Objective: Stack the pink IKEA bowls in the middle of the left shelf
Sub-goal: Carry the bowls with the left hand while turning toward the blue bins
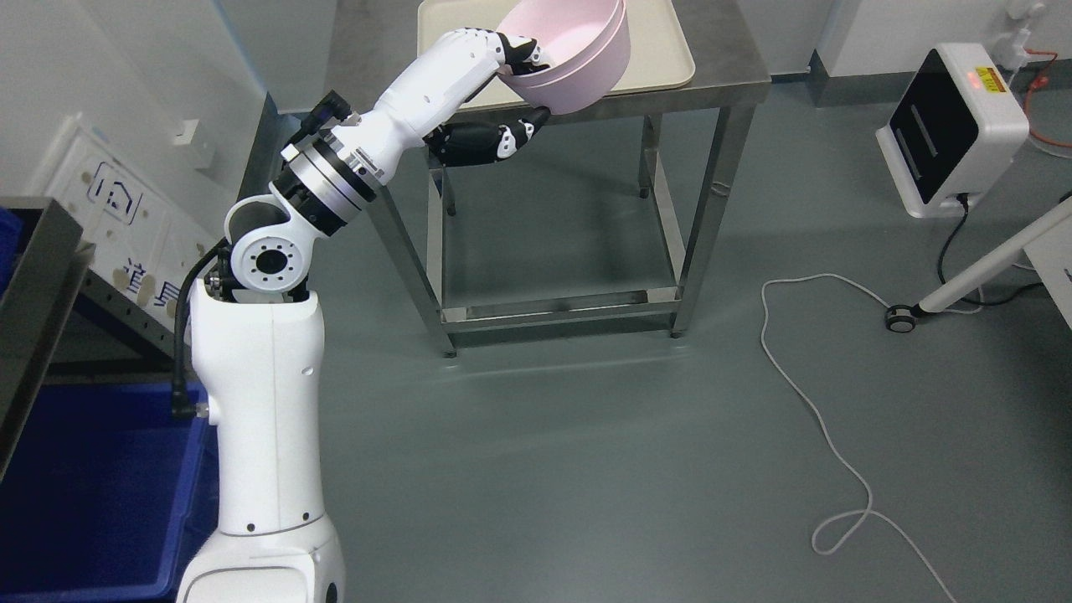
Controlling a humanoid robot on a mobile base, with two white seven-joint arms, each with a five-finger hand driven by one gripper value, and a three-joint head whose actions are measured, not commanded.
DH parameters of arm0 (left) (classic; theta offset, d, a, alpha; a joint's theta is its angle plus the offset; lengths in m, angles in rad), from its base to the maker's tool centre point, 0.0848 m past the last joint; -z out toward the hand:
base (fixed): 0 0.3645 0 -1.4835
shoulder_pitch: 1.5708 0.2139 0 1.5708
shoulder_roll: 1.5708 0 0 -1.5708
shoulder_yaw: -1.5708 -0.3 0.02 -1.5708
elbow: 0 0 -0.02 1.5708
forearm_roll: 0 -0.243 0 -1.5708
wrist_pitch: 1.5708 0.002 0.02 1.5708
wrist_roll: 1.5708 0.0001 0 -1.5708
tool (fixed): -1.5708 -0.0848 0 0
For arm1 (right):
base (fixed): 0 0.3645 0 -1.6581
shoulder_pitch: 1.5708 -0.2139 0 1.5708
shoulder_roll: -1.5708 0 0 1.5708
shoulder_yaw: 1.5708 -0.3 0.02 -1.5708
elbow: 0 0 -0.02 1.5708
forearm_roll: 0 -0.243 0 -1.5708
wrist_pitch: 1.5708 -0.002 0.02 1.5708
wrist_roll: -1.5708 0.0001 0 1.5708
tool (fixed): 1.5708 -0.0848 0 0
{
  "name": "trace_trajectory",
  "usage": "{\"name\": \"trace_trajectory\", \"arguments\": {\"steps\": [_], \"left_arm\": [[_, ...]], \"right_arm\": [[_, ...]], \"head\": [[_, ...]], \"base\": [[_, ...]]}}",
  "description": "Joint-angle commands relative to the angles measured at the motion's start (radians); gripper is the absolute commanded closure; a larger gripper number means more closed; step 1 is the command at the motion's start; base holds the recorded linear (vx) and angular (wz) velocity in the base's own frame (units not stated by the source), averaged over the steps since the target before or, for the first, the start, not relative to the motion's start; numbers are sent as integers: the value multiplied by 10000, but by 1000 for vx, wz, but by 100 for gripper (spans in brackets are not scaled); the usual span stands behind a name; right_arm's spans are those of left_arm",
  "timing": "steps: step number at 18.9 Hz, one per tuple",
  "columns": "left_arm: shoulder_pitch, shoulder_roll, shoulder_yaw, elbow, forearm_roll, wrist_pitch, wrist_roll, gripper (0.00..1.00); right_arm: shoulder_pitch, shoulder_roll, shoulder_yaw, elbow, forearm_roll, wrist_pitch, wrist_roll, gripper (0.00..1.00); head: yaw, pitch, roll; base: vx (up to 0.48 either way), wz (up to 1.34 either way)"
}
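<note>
A steel table (712, 84) stands at the top middle, carrying a cream tray (670, 50) on its top. To the right of the table, a white machine with a black front (950, 126) sits on the grey floor, and a white cable (804, 385) loops across the floor between them. Far left of the table lies a blue bin (92, 494), under a dark shelf edge (33, 285).
</note>
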Motion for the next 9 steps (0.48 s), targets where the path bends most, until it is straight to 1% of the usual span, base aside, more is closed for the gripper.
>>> {"name": "trace_trajectory", "arguments": {"steps": [1, 5, 9], "left_arm": [[-2, 175, 39, -21, -3, 4, 8, 97], [-33, 175, 54, -36, 12, 34, 9, 97], [-400, 175, 237, -250, 12, 187, 9, 96]], "right_arm": [[1, -175, -107, 1, 77, 8, 8, 0], [1, -175, -107, 1, 77, 8, 8, 0], [1, -175, -107, 1, 77, 8, 8, 0]], "head": [[0, 0, 0], [0, 0, 0], [0, 0, 0]], "base": [[-254, 248], [-256, 205], [-300, 95]]}}
